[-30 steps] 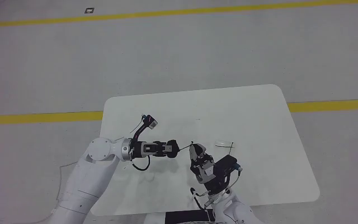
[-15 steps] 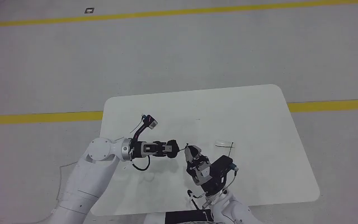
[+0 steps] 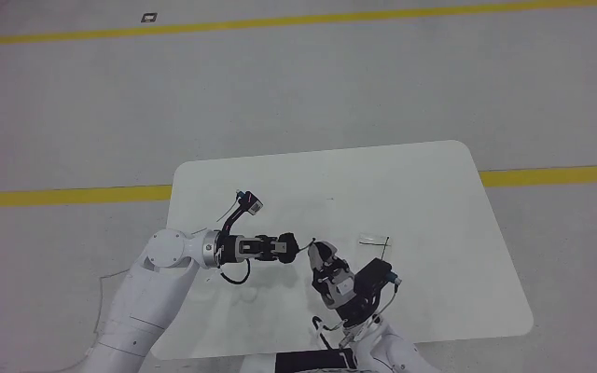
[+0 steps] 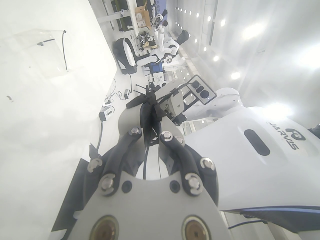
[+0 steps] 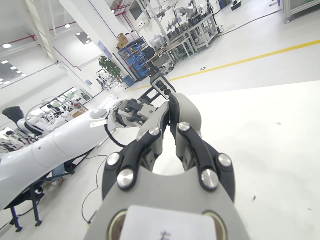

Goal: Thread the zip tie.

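Left tool (image 4: 150,119) clamps thin black plastic zip tie (image 4: 147,99); right tool (image 5: 170,116) closed, close opposite. Risk: slight misalignment, strap tip misses slot, buckles

A white counter (image 3: 420,186) stood on a pale grey floor (image 3: 280,84) crossed by 2 yellow lines (image 3: 280,20). Beyond it were blue shelving (image 5: 136,51), a potted plant (image 5: 109,65) and bright ceiling lights (image 4: 250,29).
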Controlling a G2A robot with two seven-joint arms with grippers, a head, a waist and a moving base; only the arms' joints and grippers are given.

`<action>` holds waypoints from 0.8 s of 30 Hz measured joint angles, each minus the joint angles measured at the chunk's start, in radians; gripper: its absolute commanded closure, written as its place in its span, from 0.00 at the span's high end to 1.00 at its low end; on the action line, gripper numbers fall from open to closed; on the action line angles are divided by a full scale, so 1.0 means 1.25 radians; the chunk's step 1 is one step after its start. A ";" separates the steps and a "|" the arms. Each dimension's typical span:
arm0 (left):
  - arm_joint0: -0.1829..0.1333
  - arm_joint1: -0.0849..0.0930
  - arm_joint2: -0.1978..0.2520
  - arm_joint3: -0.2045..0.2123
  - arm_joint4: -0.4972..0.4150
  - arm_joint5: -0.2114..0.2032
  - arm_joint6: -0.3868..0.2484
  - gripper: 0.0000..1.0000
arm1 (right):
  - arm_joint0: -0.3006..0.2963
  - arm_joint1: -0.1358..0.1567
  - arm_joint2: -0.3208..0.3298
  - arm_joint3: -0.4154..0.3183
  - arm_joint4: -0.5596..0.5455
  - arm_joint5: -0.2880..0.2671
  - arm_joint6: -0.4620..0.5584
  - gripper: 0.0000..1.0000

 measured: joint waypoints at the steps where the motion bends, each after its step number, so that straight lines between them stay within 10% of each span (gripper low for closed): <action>1: 0.000 0.000 0.000 0.000 0.000 0.000 0.000 0.00 | 0.000 0.000 0.000 0.000 0.004 -0.003 0.000 0.00; 15: 0.000 0.000 0.000 0.000 0.000 0.000 0.000 0.00 | 0.009 0.003 -0.010 0.011 0.011 -0.019 0.031 0.00; 16: 0.000 0.000 0.000 0.000 0.000 0.000 0.000 0.00 | 0.008 0.003 -0.009 0.010 0.012 -0.018 0.032 0.05; 17: 0.000 0.000 0.000 0.000 0.000 0.000 0.000 0.00 | 0.007 0.003 -0.008 0.009 0.012 -0.016 0.031 0.87; 18: 0.000 0.000 0.000 0.000 0.000 0.000 0.000 0.00 | 0.005 0.004 -0.006 0.006 0.013 -0.010 0.029 1.00; 24: 0.000 0.000 0.000 0.000 0.000 0.000 0.000 0.00 | -0.015 0.007 0.010 -0.020 0.009 0.007 0.006 1.00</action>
